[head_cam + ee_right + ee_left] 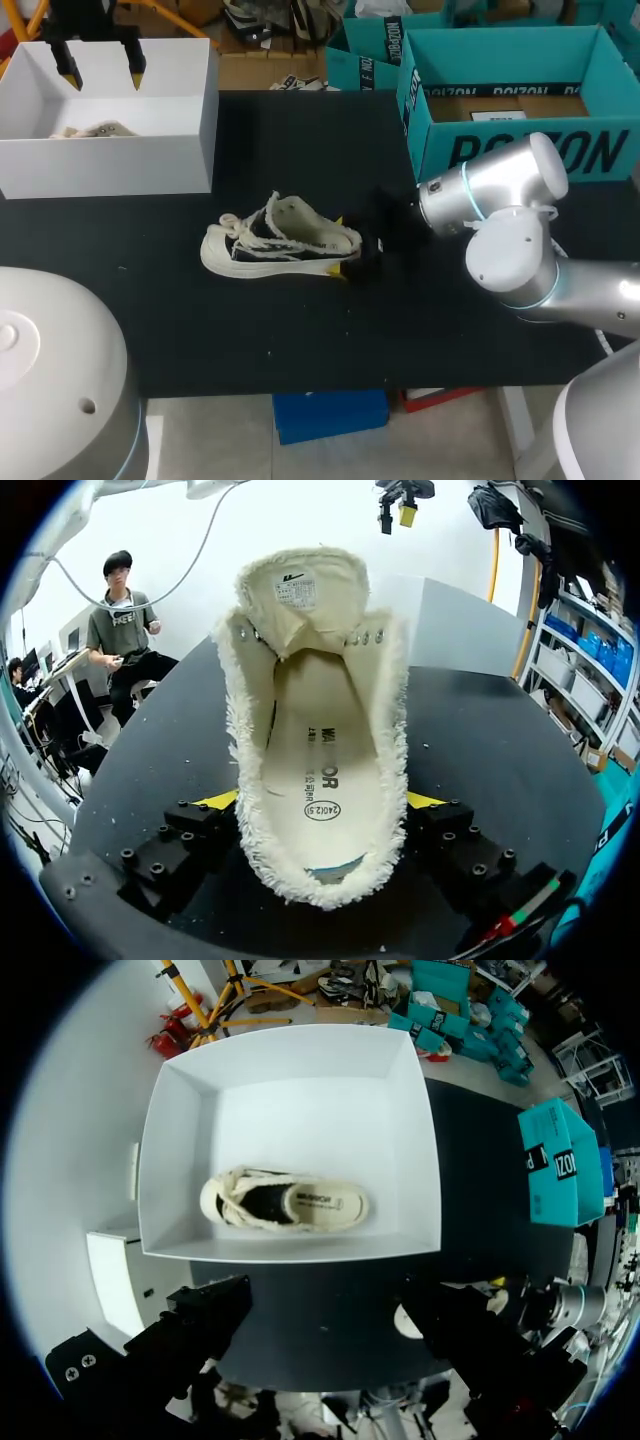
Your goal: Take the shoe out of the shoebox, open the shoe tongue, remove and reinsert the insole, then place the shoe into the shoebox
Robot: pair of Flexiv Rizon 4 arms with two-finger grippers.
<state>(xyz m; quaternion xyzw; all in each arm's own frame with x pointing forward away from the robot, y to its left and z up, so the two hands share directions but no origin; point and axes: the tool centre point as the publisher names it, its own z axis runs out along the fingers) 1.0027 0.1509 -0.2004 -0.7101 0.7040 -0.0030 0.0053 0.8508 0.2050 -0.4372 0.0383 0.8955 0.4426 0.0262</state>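
A cream and black shoe (280, 245) stands upright on the black table (300, 340), toe toward the left. My right gripper (339, 246) is open, its yellow tips flanking the heel. From the right wrist, the shoe (320, 730) opens toward the camera with its tongue (300, 590) raised and the insole (325, 780) inside; the right gripper (323, 800) has a finger close on each side of the frayed collar. My left gripper (101, 71) hangs open above the white shoebox (180, 150). A second shoe (285, 1203) lies in that shoebox (420, 1140), ahead of my left gripper (325, 1310).
Teal boxes (510, 110) stand at the back right, close behind my right arm (500, 230). One teal box (560, 1160) also shows beyond the shoebox from the left wrist. The table's front edge (300, 385) runs well in front of the shoe.
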